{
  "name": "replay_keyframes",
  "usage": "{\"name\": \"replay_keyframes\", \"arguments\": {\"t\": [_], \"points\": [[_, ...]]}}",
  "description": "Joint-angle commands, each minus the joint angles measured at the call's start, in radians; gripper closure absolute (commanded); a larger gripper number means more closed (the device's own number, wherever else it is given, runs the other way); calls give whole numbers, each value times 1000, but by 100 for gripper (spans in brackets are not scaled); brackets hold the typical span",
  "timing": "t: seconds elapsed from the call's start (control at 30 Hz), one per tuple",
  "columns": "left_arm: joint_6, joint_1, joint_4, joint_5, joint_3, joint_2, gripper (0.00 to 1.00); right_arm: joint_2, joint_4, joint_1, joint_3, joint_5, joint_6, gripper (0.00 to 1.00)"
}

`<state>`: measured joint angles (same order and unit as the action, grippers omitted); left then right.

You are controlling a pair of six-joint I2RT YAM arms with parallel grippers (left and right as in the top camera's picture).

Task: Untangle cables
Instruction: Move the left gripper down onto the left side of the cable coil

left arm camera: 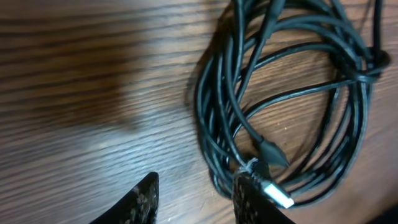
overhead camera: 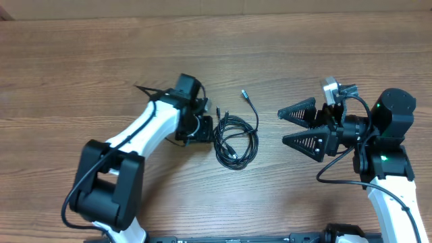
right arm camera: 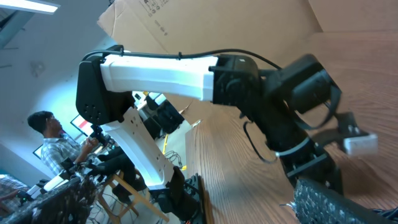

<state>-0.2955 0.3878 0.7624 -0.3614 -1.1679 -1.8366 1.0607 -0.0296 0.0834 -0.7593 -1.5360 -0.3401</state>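
Finds the coil of black cables lying just outside one finger of the left gripper, whose fingers are spread partway over bare tabletop, seemingly to line up on the silver-tipped plug at that fingertip. Holds the right gripper spread wide and empty, well apart from the coil, probably ready to take a freed end.

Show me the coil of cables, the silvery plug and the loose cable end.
coil of cables (left arm camera: 214,124): left wrist view, left side of the bundled loops.
silvery plug (left arm camera: 278,194): left wrist view, its metal tip.
loose cable end (overhead camera: 245,94): overhead view, its small plug.
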Motion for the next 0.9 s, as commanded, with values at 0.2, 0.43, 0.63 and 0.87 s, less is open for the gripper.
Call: {"name": "replay_keyframes", "arguments": {"t": [0.2, 0.43, 0.63, 0.87], "points": [[-140, 110, -47, 155, -18, -39, 63, -3, -2, -4, -26, -10, 0, 0], [-152, 137, -103, 159, -18, -40, 64, -3, -2, -4, -26, -10, 0, 0], [-260, 158, -107, 217, -18, -41, 64, -3, -2, -4, -26, -10, 0, 0], [-278, 183, -105, 252, -12, -41, 64, -3, -2, -4, -26, -10, 0, 0]]}}
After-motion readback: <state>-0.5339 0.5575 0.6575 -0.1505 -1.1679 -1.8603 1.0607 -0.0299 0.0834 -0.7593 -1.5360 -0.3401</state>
